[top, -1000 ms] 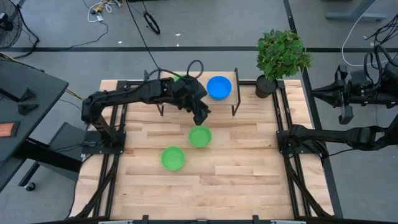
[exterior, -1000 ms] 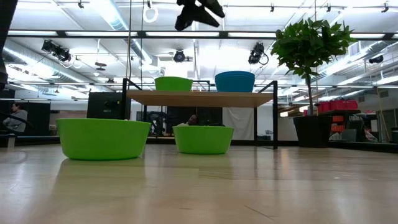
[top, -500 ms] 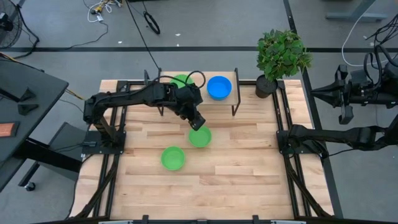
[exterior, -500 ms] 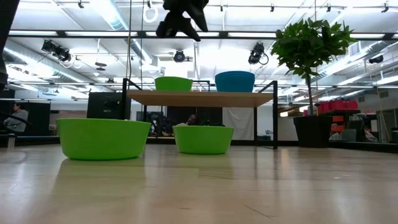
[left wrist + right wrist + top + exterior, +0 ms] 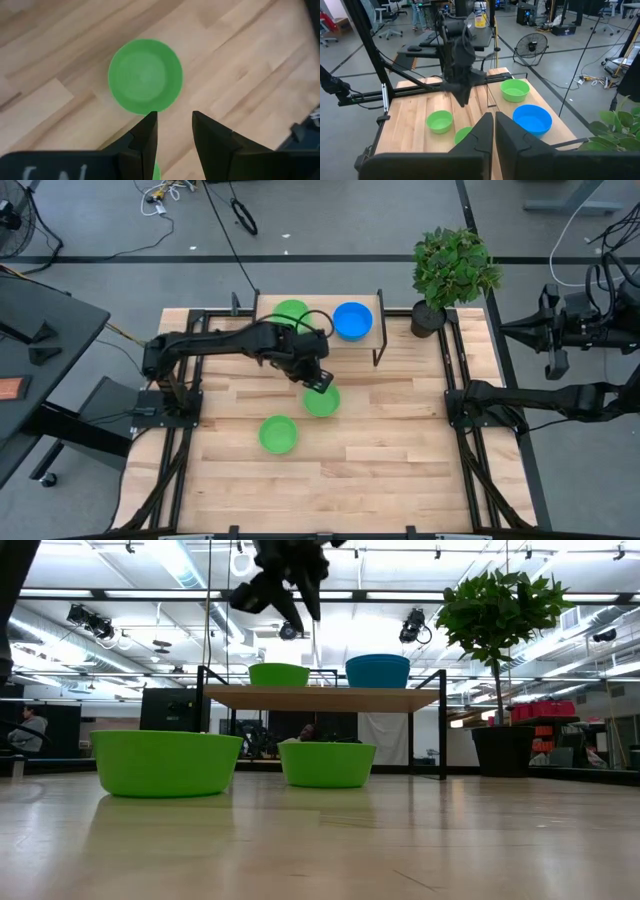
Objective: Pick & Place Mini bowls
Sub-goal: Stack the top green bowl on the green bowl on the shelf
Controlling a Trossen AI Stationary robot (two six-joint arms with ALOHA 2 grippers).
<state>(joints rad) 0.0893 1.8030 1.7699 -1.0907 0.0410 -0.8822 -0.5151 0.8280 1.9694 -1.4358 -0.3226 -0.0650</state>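
Two green mini bowls rest on their bases on the table. A raised shelf at the far side carries another green bowl and a blue bowl. My left gripper is open and points down. It hangs high above the table, over the far rim of the middle green bowl. In the left wrist view a green bowl lies on the wood just ahead of the open fingertips. My right gripper is shut and waits at the table's right edge.
A potted plant stands at the far right corner beside the shelf, which has black metal legs. Black frame rails run along the table's left and right sides. Bare wood lies near and to the right of the bowls.
My left arm has drawn back from over the shelf, uncovering the green bowl that sits there. The left gripper has shifted toward the table's near-left and sunk a little, coming over the middle green bowl. No bowl has moved.
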